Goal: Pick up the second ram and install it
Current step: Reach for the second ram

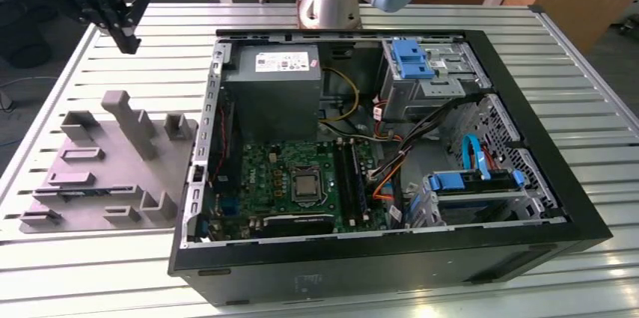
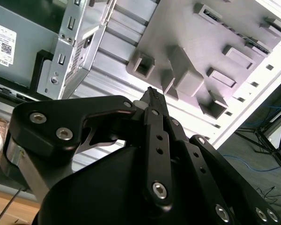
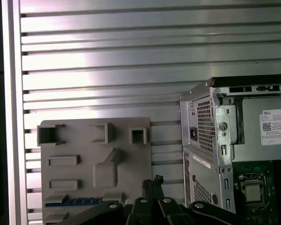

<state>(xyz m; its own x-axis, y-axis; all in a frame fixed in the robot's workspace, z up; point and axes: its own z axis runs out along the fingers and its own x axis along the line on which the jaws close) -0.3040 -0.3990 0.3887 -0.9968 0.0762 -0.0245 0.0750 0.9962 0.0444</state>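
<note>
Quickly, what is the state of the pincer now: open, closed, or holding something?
Pincer: closed, with nothing seen in it, near the grey tray.

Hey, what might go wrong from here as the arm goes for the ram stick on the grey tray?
1. The black gripper hangs shut over the grey plastic tray; descending shut, it might press on the thin bluish-green ram stick lying there.
2. The tray's tall upright post stands nearby and might get clipped.
3. The long black motherboard slots lie deep in the open black computer case, close to loose cables that might snag.
</note>
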